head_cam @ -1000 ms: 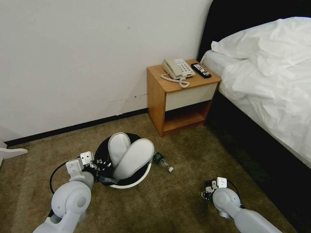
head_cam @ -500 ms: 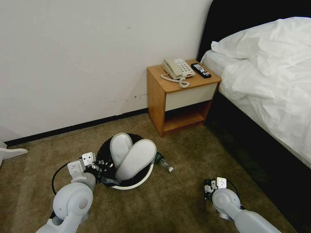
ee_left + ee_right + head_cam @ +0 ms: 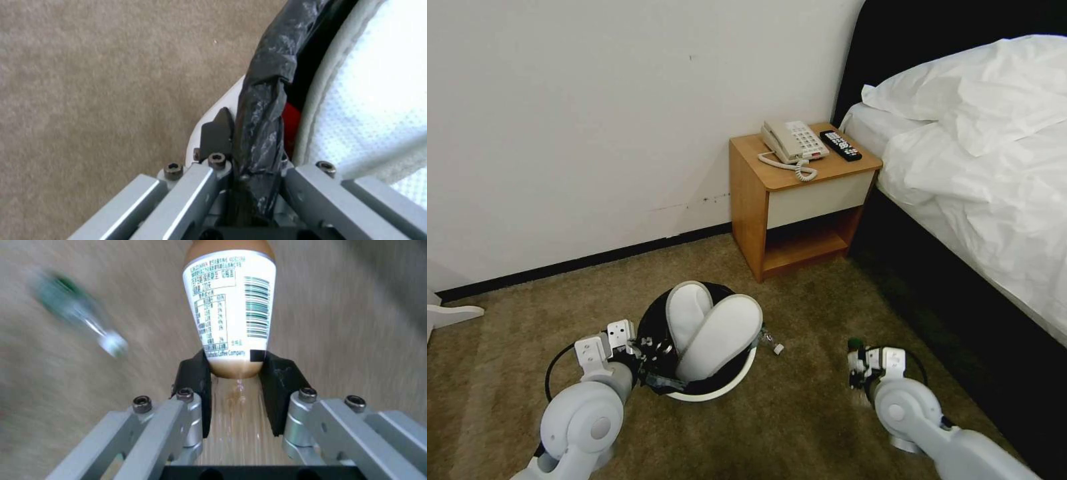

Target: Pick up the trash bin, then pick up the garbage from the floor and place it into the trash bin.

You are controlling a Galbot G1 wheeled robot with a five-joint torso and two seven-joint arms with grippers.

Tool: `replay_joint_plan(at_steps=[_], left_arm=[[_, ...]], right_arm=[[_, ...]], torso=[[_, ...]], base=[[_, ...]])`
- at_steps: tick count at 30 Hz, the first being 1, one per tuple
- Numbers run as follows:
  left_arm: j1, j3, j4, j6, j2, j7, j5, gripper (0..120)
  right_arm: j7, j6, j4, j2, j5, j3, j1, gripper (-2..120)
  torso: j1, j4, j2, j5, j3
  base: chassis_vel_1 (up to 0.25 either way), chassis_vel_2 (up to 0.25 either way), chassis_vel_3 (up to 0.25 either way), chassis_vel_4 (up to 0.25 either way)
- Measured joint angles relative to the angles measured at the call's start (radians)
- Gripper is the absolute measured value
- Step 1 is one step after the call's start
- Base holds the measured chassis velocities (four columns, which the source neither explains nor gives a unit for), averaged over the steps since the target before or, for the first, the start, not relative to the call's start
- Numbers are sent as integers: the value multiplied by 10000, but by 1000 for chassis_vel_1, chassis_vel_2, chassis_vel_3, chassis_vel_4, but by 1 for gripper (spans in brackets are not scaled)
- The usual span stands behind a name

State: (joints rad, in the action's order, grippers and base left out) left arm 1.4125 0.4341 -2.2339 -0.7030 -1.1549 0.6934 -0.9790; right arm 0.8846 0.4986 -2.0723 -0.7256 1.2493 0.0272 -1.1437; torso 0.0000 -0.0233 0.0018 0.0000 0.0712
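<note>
The trash bin point(image 3: 720, 387), white with a black bag over its rim point(image 3: 267, 76), is tilted over the floor point(image 3: 800, 427) with two white slippers point(image 3: 720, 337) standing in it. My left gripper point(image 3: 652, 363) is shut on the bin's near rim, one finger point(image 3: 217, 133) outside the wall. Something red point(image 3: 291, 123) shows inside the bin. My right gripper point(image 3: 231, 370) is shut on the base of a brown drink bottle point(image 3: 229, 303) with a white label, low over the carpet to the bin's right point(image 3: 859, 367). A small clear bottle point(image 3: 78, 311) with a green label lies beside the bin point(image 3: 772, 345).
A wooden nightstand point(image 3: 800, 200) with a phone and a remote stands against the wall behind the bin. A bed point(image 3: 994, 167) with white bedding and a dark base runs along the right. A white furniture foot point(image 3: 450, 313) juts in at far left.
My left arm has carried the bin to the right, so it now covers most of the small clear bottle. My right gripper has moved forward a little with the brown bottle.
</note>
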Motion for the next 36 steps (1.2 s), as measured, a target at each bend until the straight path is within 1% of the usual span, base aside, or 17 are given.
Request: replay_joint_plan(at_steps=[2,3,6,9,13,15,17,19,20,22,24,25,26,28,31,33,36], left_arm=[[124,2,-170,-61,17,107,-161,2],[124,2,-170,-61,17,107,-161,2],[175,-47,-289,-128,-13,139,-273,2],[105,-351,-317,-252,-58,153,-399,2],[69,-492,-277,-295,-62,147,-436,2],[-63,-797,-91,-323,-52,106,-471,2],[-109,-870,-58,-324,-49,80,-490,2],[-296,-1155,61,-335,-10,23,-578,2],[-296,-1155,61,-335,-10,23,-578,2],[-542,-1494,216,-337,41,16,-637,2],[-622,-1605,280,-337,53,15,-650,2],[-801,-1824,431,-337,69,35,-667,2],[-801,-1824,431,-337,69,35,-667,2],[-1125,-2135,705,-337,48,137,-665,2],[-1238,-2227,790,-338,21,179,-670,2],[-1556,-2468,1026,-338,-62,261,-669,2],[-1783,-2654,1168,-337,-153,319,-661,2]], right_arm=[[-104,-119,-988,560,-13,137,151,22],[-104,-119,-988,560,-13,137,151,22],[-374,-238,-1617,963,-130,345,219,22],[-921,-504,-2440,1548,-457,937,161,22],[-1209,-623,-2686,1724,-679,1169,164,22],[-1984,-935,-3071,2084,-1281,1632,194,22],[-2119,-987,-3140,2129,-1327,1708,206,22],[-2692,-1283,-3307,2219,-1438,1932,237,22],[-2692,-1283,-3307,2219,-1438,1932,237,22],[-3299,-1662,-3387,2202,-1482,1986,324,22],[-3498,-1782,-3401,2178,-1493,1983,361,22],[-3863,-2003,-3416,2113,-1509,1913,452,22],[-3863,-2003,-3416,2113,-1509,1913,452,22],[-4250,-2297,-3435,1996,-1399,1772,573,22],[-4400,-2415,-3445,1972,-1278,1744,594,22],[-4836,-2738,-3457,1927,-997,1698,628,22],[-5019,-2899,-3490,1838,-761,1589,727,22]], torso=[[0,-3,-1,1,0],[0,-3,-1,1,0],[0,0,0,1,0],[0,-6,0,0,0],[0,-5,1,1,0],[0,-2,0,1,0],[0,-2,0,0,0],[0,-3,0,1,0],[0,-3,0,1,0],[0,-3,0,1,1],[0,-3,0,2,0],[0,-3,0,0,0],[0,-3,0,0,0],[0,-2,0,1,1],[0,-2,0,1,1],[0,-3,0,0,1],[0,-3,0,1,1]], base=[[0,0,0,0],[0,0,0,0],[0,0,0,0],[0,0,0,0],[0,0,0,0],[0,0,0,0],[0,0,0,0],[0,0,0,0],[0,0,0,0],[0,0,0,0],[0,0,0,0],[0,0,0,0],[0,0,0,0],[0,0,0,0],[0,0,0,0],[0,0,0,0],[0,0,0,0]])
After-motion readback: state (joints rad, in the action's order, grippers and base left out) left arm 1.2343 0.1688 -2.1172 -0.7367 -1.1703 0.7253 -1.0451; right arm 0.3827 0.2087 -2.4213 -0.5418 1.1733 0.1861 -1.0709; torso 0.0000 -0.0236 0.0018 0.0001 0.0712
